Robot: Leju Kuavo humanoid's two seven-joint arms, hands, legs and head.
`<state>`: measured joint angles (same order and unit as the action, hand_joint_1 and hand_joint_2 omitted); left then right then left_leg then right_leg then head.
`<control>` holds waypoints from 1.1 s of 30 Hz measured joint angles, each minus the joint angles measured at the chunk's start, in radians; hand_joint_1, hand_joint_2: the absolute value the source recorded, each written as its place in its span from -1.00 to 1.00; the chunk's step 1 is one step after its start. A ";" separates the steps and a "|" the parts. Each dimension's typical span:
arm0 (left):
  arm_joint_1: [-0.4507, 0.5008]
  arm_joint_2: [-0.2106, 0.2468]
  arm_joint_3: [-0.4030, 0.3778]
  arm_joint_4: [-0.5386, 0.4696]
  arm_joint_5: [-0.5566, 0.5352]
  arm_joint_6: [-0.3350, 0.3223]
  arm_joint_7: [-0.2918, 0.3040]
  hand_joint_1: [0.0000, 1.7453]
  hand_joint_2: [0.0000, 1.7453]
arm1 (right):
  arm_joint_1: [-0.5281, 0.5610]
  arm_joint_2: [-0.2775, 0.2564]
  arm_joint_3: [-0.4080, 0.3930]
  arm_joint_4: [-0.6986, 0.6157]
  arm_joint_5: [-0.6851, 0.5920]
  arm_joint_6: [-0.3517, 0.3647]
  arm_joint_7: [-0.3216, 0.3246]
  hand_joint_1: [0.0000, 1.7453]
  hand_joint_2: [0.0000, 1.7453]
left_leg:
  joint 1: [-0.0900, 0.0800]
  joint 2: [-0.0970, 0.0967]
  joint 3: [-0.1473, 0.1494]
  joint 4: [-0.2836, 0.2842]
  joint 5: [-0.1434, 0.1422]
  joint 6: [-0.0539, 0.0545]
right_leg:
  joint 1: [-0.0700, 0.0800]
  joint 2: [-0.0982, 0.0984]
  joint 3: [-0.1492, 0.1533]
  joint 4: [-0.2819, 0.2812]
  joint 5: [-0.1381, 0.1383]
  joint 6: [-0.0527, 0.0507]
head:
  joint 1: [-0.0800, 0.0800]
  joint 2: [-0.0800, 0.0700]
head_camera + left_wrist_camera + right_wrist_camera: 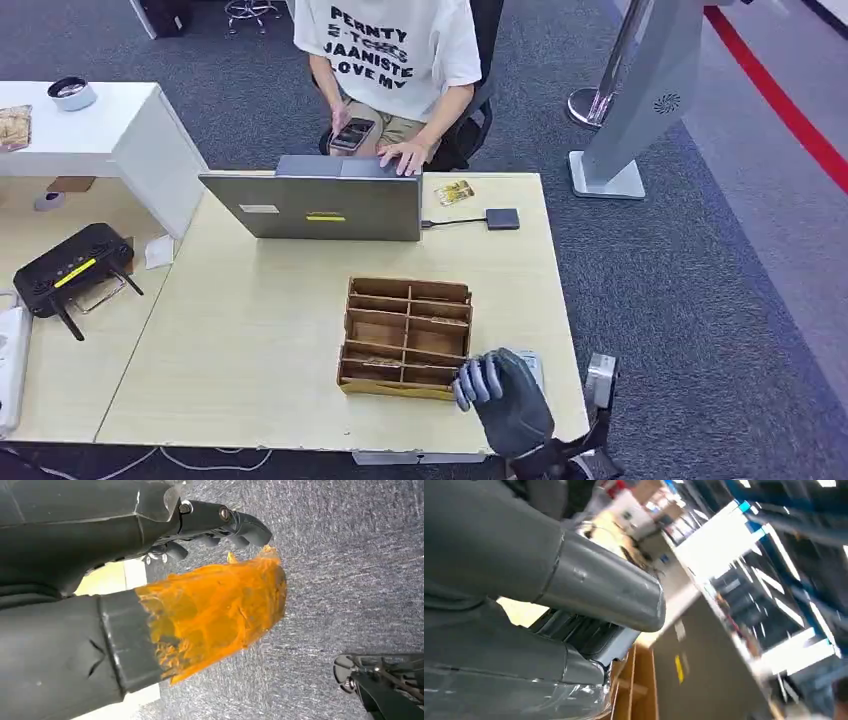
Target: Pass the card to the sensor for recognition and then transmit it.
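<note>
- Brown cardboard card organizer (407, 338): open-topped, split into compartments, flat on the pale desk near its front edge.
- Card: yellow, patterned, flat on the desk beside the laptop.
- Grey sensor (502, 218): small, flat, cabled to the laptop.

An office-like test room: grey carpet (660, 290), a pale wooden desk (260, 350) with a laptop (318, 205), a router (70, 268), and a seated person (395, 60)

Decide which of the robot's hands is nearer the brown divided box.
Right. The right hand sits at the brown divided box's near right corner; the left hand hangs over carpet beside the table.
</note>
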<state>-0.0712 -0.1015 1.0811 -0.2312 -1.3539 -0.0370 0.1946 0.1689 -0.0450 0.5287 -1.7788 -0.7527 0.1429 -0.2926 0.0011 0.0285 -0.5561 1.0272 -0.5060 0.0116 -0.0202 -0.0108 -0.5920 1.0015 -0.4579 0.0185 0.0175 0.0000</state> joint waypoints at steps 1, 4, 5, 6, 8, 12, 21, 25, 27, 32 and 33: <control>0.000 0.000 0.001 0.000 0.000 0.001 0.001 -1.00 -1.00 | 0.005 0.003 -0.007 -0.005 -0.019 -0.024 0.000 1.00 -1.00 | 0.000 0.000 0.000 0.000 0.000 0.000 | 0.000 0.000 0.000 0.000 0.000 0.000 | 0.000 0.000; 0.000 -0.002 0.003 0.000 0.000 0.008 0.003 -1.00 -1.00 | 0.021 0.014 -0.025 -0.018 -0.076 -0.088 -0.003 1.00 -1.00 | 0.000 0.000 0.000 0.000 0.000 0.000 | 0.000 0.000 0.000 0.000 0.000 0.000 | 0.000 0.000; 0.000 -0.003 0.004 0.000 0.000 0.009 0.003 -1.00 -1.00 | 0.024 0.016 -0.029 -0.021 -0.087 -0.098 -0.003 1.00 -1.00 | 0.000 0.000 0.000 0.000 0.000 0.000 | 0.000 0.000 0.000 0.000 0.000 0.000 | 0.000 0.000; 0.000 -0.003 0.007 0.000 -0.002 0.010 0.003 -1.00 -1.00 | 0.031 0.019 -0.035 -0.028 -0.111 -0.117 -0.003 1.00 -1.00 | 0.000 0.000 0.000 0.000 0.000 0.000 | 0.000 0.000 0.000 0.000 0.000 0.000 | 0.000 0.000; 0.000 -0.003 0.010 0.000 -0.003 0.011 0.006 -1.00 -1.00 | 0.042 0.021 -0.043 -0.038 -0.163 -0.132 0.000 1.00 -1.00 | 0.000 0.000 0.000 0.000 0.000 0.000 | 0.000 0.000 0.000 0.000 0.000 0.000 | 0.000 0.000; 0.000 -0.003 0.010 0.000 -0.012 0.010 0.006 -1.00 -1.00 | 0.055 0.021 -0.047 -0.043 -0.247 -0.090 -0.004 1.00 -1.00 | 0.000 0.000 0.000 0.000 0.000 0.000 | 0.000 0.000 0.000 0.000 0.000 0.000 | 0.000 0.000; -0.003 -0.002 0.009 0.000 -0.034 -0.019 -0.006 -1.00 -1.00 | 0.015 -0.027 0.026 -0.006 -0.196 0.483 -0.040 1.00 -1.00 | 0.000 0.000 0.000 0.000 0.000 0.000 | 0.000 0.001 0.000 0.000 0.000 0.000 | 0.000 0.000; -0.003 0.000 0.008 0.000 -0.044 -0.030 -0.012 -1.00 -1.00 | -0.019 -0.036 0.053 0.007 0.038 0.664 -0.091 1.00 -1.00 | 0.000 0.001 0.000 0.000 0.000 0.000 | 0.000 0.001 0.000 0.000 0.000 0.000 | 0.000 0.000; -0.005 0.003 0.007 0.000 -0.050 -0.036 -0.017 -1.00 -1.00 | -0.045 -0.040 0.069 0.007 0.184 0.731 -0.142 1.00 -1.00 | 0.000 0.001 0.001 0.000 0.000 0.000 | 0.000 0.001 0.000 0.000 0.000 0.000 | 0.000 0.000; -0.007 0.009 -0.003 0.000 -0.062 -0.044 -0.019 -1.00 -1.00 | -0.094 -0.071 0.117 0.000 0.406 0.790 -0.309 1.00 -1.00 | 0.000 0.001 0.001 0.000 0.000 0.000 | 0.000 0.001 0.001 0.000 0.000 0.000 | 0.000 0.000; -0.006 0.010 -0.006 0.000 -0.063 -0.044 -0.020 -1.00 -1.00 | -0.102 -0.077 0.126 -0.001 0.431 0.791 -0.329 1.00 -1.00 | 0.000 0.001 0.001 0.000 0.000 0.000 | 0.000 0.001 0.001 0.000 0.000 0.000 | 0.000 0.000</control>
<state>-0.0777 -0.0912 1.0750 -0.2312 -1.4172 -0.0809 0.1747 0.0671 -0.1225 0.6547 -1.7796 -0.3215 0.9342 -0.6215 0.0011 0.0293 -0.5549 1.0272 -0.5059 0.0116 -0.0202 -0.0097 -0.5911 1.0015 -0.4576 0.0182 0.0175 0.0000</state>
